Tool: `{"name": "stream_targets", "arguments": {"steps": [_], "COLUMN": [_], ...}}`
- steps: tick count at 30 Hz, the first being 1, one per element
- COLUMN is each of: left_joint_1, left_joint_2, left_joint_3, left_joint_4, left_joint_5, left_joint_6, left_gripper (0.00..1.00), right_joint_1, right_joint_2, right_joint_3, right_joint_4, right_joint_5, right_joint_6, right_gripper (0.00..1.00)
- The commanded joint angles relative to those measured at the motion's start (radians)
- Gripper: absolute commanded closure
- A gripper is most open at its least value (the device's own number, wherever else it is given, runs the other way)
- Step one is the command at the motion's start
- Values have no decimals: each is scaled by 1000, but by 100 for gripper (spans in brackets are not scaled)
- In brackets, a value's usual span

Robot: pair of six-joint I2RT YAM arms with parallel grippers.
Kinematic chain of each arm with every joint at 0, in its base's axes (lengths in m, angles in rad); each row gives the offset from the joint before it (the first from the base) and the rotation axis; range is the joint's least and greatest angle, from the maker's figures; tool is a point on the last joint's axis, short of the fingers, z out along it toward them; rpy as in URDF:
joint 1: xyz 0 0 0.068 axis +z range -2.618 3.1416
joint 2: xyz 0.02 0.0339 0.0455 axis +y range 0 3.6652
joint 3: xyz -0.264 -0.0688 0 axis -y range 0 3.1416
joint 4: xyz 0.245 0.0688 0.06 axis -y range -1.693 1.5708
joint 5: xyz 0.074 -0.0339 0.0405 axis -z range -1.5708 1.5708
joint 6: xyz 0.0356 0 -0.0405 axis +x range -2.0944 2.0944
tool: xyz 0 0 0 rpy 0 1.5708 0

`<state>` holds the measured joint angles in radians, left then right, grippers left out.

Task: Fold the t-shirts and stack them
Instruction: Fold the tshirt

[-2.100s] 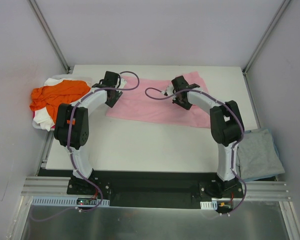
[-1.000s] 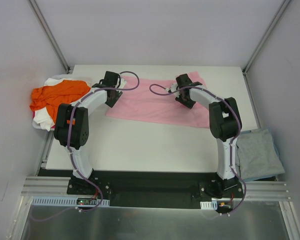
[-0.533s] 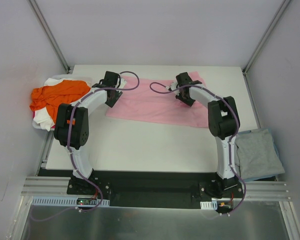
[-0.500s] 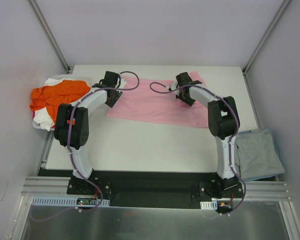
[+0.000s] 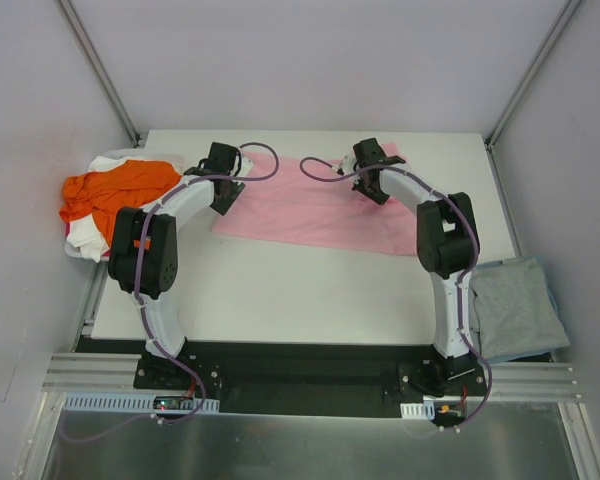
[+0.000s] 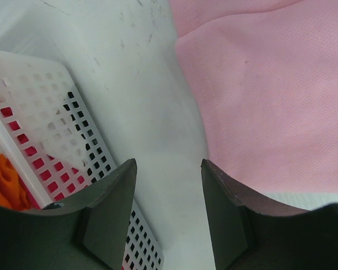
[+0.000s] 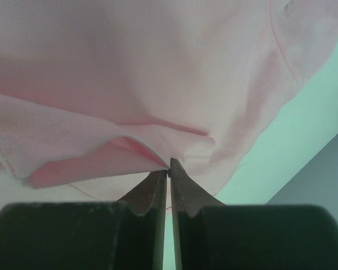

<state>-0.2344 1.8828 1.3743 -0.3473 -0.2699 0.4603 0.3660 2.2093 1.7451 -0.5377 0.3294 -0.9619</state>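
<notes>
Pink t-shirt [image 5: 310, 212] lies spread flat across the far half of the table [image 5: 280, 290]. Right gripper [image 7: 169, 170] has its fingers pressed together, pinching a raised fold near the shirt's right end. Left gripper [image 6: 168, 185] has its jaws apart and grips nothing, over bare table between the shirt's left edge and the white basket [image 6: 39, 129]. Orange t-shirt [image 5: 115, 190] and white t-shirt [image 5: 85, 238] are piled in the basket. Grey-blue t-shirt [image 5: 520, 305] lies beside the table's near right corner.

The spread t-shirt [image 5: 310, 212] lies on the table [image 5: 280, 290] — basket [image 6: 45, 140] left (heaped t-shirts [image 5: 115, 190] inside), another t-shirt [image 5: 515, 305] right.
</notes>
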Motion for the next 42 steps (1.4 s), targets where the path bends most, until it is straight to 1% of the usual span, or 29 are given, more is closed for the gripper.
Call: {"name": "stream_targets", "arguments": {"steps": [1,5,6,8,9,13,14,17,29,33,36,39,40,42], "left_joint_1": [0,1,1,1,1,1,1,1,1,1,3,1,1,0], "left_joint_2": [-17,-19,-21,-22,-21,-22,-22,-22,-22,-24,-25,-25,-25,-27], "left_joint_3": [-9,-9,-9,-12,-12,-14,-12,-11,-15,-14,-9,2,6,20], "left_joint_4": [7,7,7,7,7,7,7,7,7,10,13,18,18,18], "left_joint_5": [0,1,1,0,0,0,0,-3,1,1,8,27,34,47], "left_joint_6": [-11,-12,-12,-12,-6,-8,-11,-8,-12,-12,-17,-22,-22,-25], "left_gripper": [50,50,50,50,50,50,50,50,51,50,51,50,51,50], "right_joint_1": [-6,-6,-6,-6,-6,-6,-7,-7,-9,-9,-9,-7,-7,-7], "right_joint_2": [24,49,52,62,66,79,82,89,104,70,9,-62,-78,-137], "right_joint_3": [85,119,125,139,143,157,162,177,218,185,114,71,61,31], "right_joint_4": [-21,-21,-22,-21,-19,2,4,11,38,51,100,108,108,110], "right_joint_5": [36,43,43,43,48,62,63,68,97,89,88,76,71,60], "right_joint_6": [-17,-28,-29,-28,-31,-40,-41,-43,-64,-40,-26,3,9,31], "right_gripper": [92,91,89,81,73,67,63,61,59,59,58,47,45,44]}}
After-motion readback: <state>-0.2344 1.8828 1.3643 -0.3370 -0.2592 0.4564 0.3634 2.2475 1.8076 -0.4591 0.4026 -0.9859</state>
